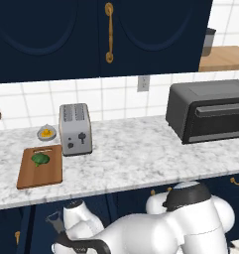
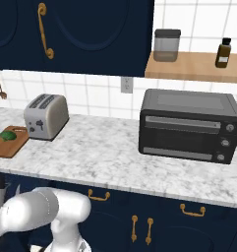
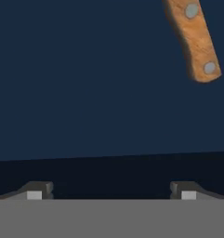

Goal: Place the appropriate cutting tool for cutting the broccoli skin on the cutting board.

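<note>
We see a marble counter (image 1: 141, 158) below dark blue cabinets. Near its left end, close to the front edge, lies the cutting board (image 1: 40, 167), and the broccoli (image 1: 40, 158) sits on the back half of this board. In the right base view the same board (image 2: 10, 141) is at the far left edge of the counter, with the broccoli (image 2: 7, 135) on it.

Just behind the board stands a small plate (image 1: 46, 133) with yellow-orange food, near the back wall. Beside it, to the right, stands a silver toaster (image 1: 75, 129), just beside the back right corner of the board. At the right end of the counter stands a black toaster oven (image 1: 208, 110).

In the hand view the gripper (image 3: 111, 193) is spread wide, its two fingertips (image 3: 35, 191) far apart with nothing between them. Above them, in the upper right corner of this view, we see the orange-brown handle of the knife (image 3: 194, 39), with two grey rivets, over a dark blue surface. The blade is out of the picture, and the fingertips are well apart from the handle.
</note>
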